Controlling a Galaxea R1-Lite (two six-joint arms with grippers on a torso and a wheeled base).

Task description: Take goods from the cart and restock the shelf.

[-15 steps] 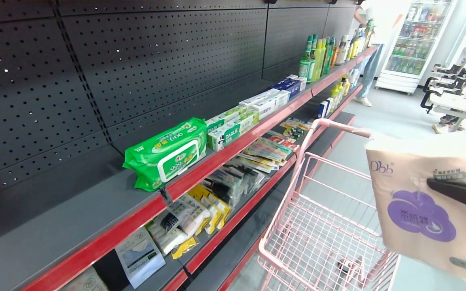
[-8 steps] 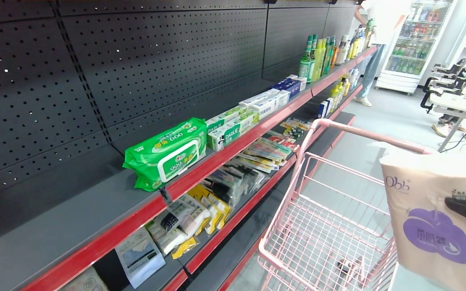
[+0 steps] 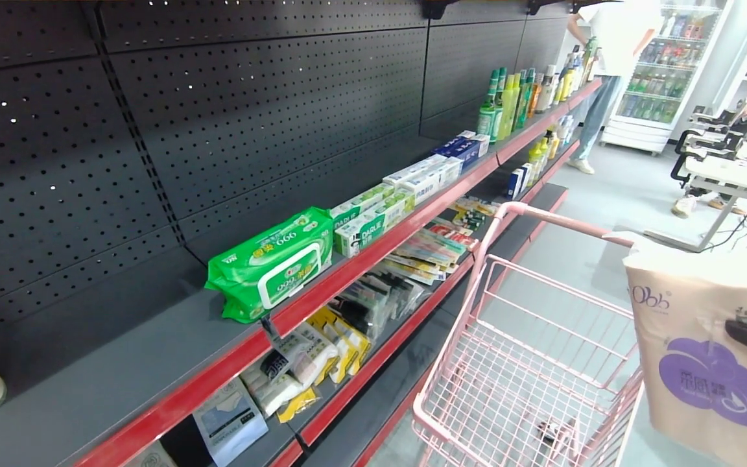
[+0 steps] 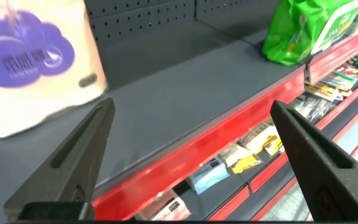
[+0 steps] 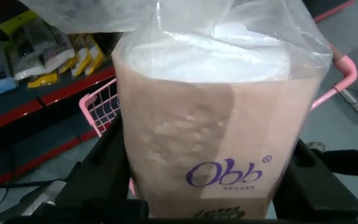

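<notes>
Lower left: grey red-edged shelf (image 3: 120,363), bare patch; left gripper (image 4: 191,162) spread, empty.
Centre: green wipes pack (image 3: 273,263).
Lower right: beige film-wrapped tissue pack (image 3: 704,363) clamped in right gripper (image 5: 213,186), near pink wire cart (image 3: 529,383).
Advice: lift clear of red lip, set left of wipes.

**Retail shop aisle.** A long red-edged shelf (image 3: 120,370) is backed by a black perforated panel (image 3: 250,110) and is stocked with packaged goods. A green wipes pack (image 3: 273,263) is laid near its front edge, green-and-white cartons (image 3: 373,217) are lined up farther along it, and coloured bottles (image 3: 509,97) are ranged at its far end. Small packets (image 3: 334,337) are displayed on the tier beneath the shelf. A pink wire cart (image 3: 555,220) is stood in the aisle just beside the shelf. A glass-door cooler (image 3: 655,71) filled with drinks is seen beyond the shelf's far end.
</notes>
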